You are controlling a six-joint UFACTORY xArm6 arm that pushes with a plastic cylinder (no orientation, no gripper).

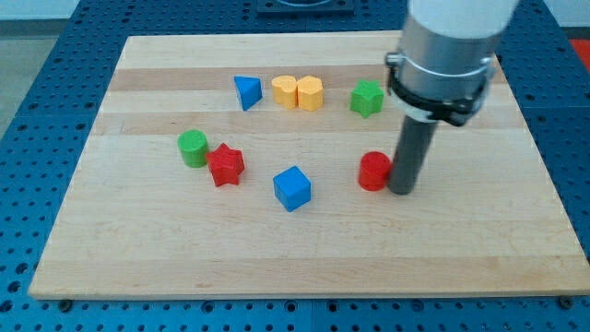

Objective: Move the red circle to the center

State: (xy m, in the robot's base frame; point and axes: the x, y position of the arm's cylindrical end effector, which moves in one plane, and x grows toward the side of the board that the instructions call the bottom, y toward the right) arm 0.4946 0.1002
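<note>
The red circle (373, 171) is a short red cylinder on the wooden board (304, 258), right of the middle. My tip (402, 191) rests on the board just to the circle's right, touching or almost touching it. The dark rod rises from there to the grey arm housing at the view's top right.
A blue cube (292, 188) lies left of the red circle. A red star (225, 165) and a green cylinder (193, 148) sit at the left. Along the top are a blue triangle (246, 91), two yellow blocks (285, 91) (310, 93) and a green star (367, 98).
</note>
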